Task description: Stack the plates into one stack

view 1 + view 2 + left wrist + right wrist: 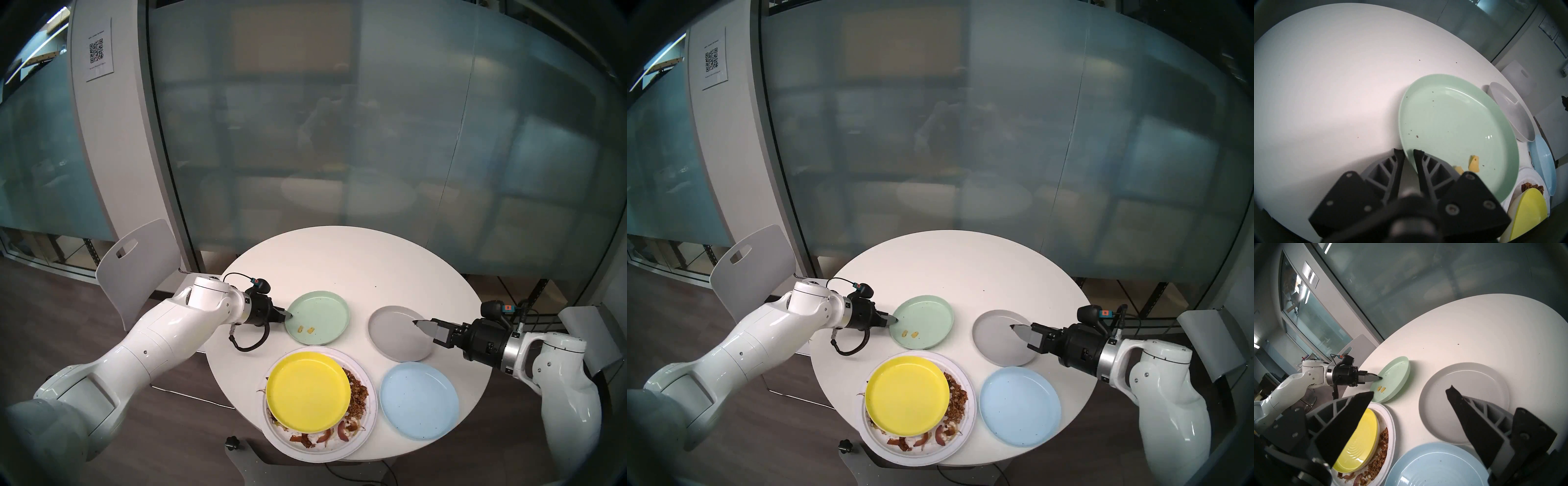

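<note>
The mint green plate [317, 317] lies flat at the table's left, with two yellow food bits [305, 329] on it. My left gripper [1408, 151] is pinched narrowly on its left rim, one finger outside and one inside. The grey plate [397, 334] sits to the right. My right gripper [1411, 390] hovers open over its near right part, holding nothing. The light blue plate [419, 400] lies at the front right. The yellow plate [308, 390] rests on the larger food-strewn paper plate [368, 417] at the front.
The round white table [356, 258] has bare surface at the back. A white chair [135, 264] stands behind my left arm, and another chair [590, 336] behind my right. A black cable loop [251, 342] hangs from my left wrist. A glass wall runs behind.
</note>
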Controlling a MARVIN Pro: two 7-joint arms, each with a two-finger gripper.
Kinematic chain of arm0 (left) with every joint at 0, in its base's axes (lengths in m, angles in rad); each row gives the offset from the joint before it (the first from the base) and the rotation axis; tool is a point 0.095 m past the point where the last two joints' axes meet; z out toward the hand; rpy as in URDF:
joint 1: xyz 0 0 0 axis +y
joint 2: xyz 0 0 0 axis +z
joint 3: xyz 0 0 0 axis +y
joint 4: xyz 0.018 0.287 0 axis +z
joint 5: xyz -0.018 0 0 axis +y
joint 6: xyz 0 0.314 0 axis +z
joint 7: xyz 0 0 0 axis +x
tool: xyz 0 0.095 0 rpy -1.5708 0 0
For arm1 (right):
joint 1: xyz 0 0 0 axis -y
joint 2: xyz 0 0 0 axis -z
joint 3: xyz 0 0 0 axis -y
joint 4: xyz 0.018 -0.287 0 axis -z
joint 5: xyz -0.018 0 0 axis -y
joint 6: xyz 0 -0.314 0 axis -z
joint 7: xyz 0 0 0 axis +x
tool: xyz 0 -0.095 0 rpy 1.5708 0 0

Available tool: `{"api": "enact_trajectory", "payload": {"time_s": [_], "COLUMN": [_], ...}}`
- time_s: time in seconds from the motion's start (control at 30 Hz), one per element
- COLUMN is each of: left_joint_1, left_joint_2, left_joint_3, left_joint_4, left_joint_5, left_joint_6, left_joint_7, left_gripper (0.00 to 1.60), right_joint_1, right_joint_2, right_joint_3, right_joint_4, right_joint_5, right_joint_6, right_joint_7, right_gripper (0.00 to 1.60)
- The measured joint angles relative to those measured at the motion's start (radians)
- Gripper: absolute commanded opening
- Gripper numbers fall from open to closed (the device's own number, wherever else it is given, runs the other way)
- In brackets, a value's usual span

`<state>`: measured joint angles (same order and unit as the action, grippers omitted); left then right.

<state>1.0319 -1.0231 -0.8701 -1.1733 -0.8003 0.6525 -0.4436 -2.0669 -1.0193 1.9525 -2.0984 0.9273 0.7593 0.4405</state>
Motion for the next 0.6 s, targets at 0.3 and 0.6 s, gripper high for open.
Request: {"api": "enact_trajectory", "payload": {"time_s": [0.3,0.6], "left_joint_1": [-0.02,-0.046], "left_joint_2": [-0.025,-0.031], "left_joint_3": [-0.011,-0.022], "left_joint_4": [0.02,0.006], "left_joint_5": [-0.003,-0.018], "left_joint_6": [0.002,0.027], "left_joint_7": [0.037,0.025], "left_gripper": [0.0,0.0], "right_joint_1": [0.0,0.0], "right_joint_2": [0.0,0.0], "right_joint_3": [0.0,0.0], "right_joint_4": [0.0,0.0], "right_joint_5": [0.0,0.0], "right_joint_6": [0.0,0.0], "right_joint_7": [0.0,0.0], "right_gripper": [1.6,1.6]}}
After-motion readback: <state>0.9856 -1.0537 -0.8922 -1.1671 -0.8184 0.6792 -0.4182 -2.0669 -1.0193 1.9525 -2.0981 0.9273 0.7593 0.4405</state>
